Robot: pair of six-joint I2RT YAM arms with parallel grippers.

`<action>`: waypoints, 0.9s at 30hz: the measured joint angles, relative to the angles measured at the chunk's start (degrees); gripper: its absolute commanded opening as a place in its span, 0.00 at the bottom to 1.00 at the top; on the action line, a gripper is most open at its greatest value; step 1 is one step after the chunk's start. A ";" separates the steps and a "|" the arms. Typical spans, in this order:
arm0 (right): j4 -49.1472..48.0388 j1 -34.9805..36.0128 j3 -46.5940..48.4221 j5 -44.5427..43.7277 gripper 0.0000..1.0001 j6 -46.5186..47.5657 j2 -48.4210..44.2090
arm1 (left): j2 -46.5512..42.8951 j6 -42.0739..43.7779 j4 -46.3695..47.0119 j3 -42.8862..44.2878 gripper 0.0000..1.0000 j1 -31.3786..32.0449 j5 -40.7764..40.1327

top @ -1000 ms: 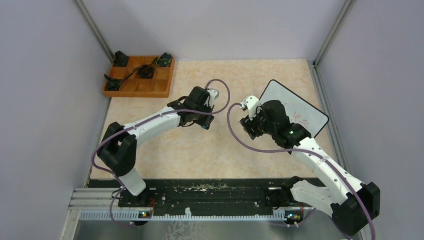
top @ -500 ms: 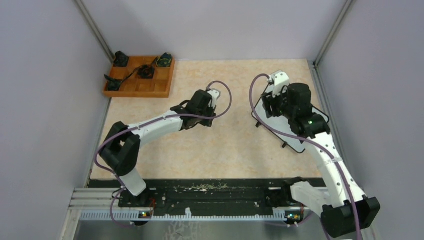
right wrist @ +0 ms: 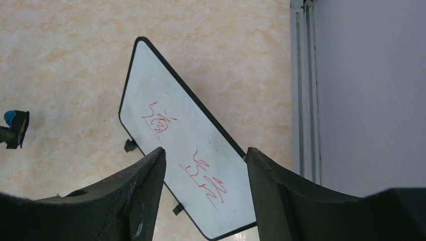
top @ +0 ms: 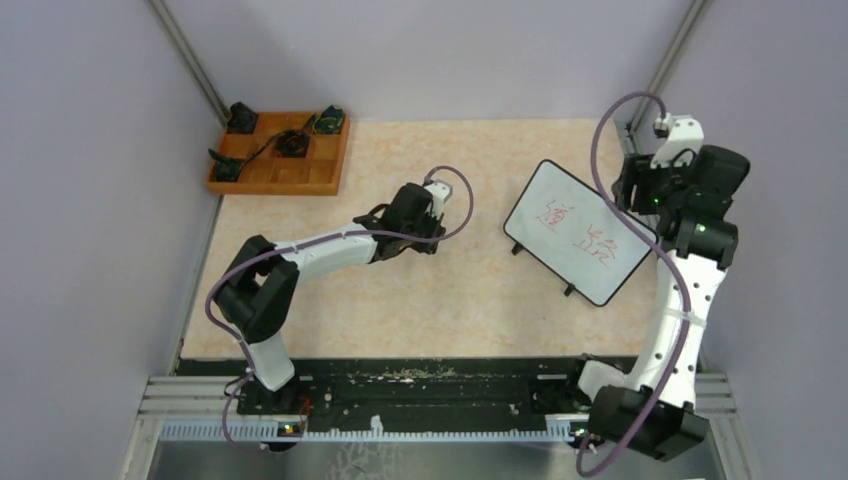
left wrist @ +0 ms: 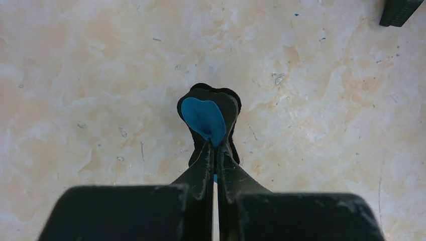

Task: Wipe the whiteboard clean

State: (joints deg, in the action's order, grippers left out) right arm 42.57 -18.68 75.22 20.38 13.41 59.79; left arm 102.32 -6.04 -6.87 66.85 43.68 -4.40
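Whiteboard (top: 578, 232) is lying flat on the right side of the table (top: 400, 300), turned at a diagonal, with one corner near the rail along the right wall. It's got red scribbles (top: 585, 228) in two clusters across the middle, all readable as marks, though I can't make out what they say. Two little black feet (top: 516, 248) poke out along its left edge.

The right pincer (right wrist: 203, 153) is spread wide with nothing between the fingers. It hangs up in the air near the board's far right corner, clear of the surface, and its wrist camera looks down on the whole board.

The left pincer (left wrist: 215, 150) is pressed together on a small black piece with a blue face (left wrist: 208, 118), blue side up in the wrist view. It sits mid-table, well apart from the board, over bare marbled surface.

Way off in the far left corner there's a wooden compartment tray (top: 270, 187) with a few dark bits and a cable in it.
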 measured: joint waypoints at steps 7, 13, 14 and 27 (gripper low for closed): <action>5.49 -12.50 1.57 14.03 0.58 3.80 5.09 | -0.07 0.83 3.78 -0.31 0.00 0.07 0.72; 8.96 -23.93 1.64 24.94 0.57 8.28 7.23 | -0.09 0.94 5.64 -1.33 0.00 0.07 1.92; 9.64 -25.92 1.70 26.51 0.57 9.38 7.54 | -0.09 0.94 5.73 -1.36 0.00 0.07 2.14; 25.05 -40.04 1.84 40.68 0.56 30.77 12.81 | -0.09 2.27 7.96 -0.22 0.00 2.67 4.00</action>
State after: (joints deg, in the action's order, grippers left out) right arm 67.61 -58.72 77.06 61.06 44.18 72.60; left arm 102.24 -3.77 1.08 66.63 46.35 -0.40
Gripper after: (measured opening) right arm 0.563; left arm 0.014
